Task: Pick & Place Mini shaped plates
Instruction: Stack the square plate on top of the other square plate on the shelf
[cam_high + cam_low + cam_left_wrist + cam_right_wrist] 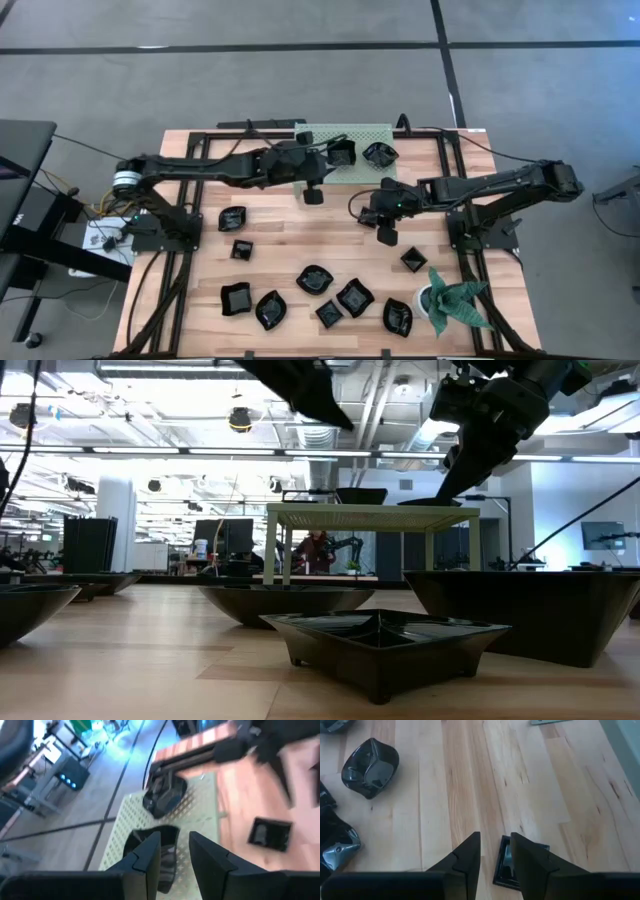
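No readable writing shows anywhere. On the pale green perforated rack [345, 140] at the top centre of the worktop [200, 200] sit two mini shaped plates [379, 153], both empty. The left end effector [343, 153] hangs over one, fingers parted, gripping nothing. The right end effector [387, 236], slightly parted, hovers over a square plate [507, 865]. More plates [315, 279] lie lower centre.
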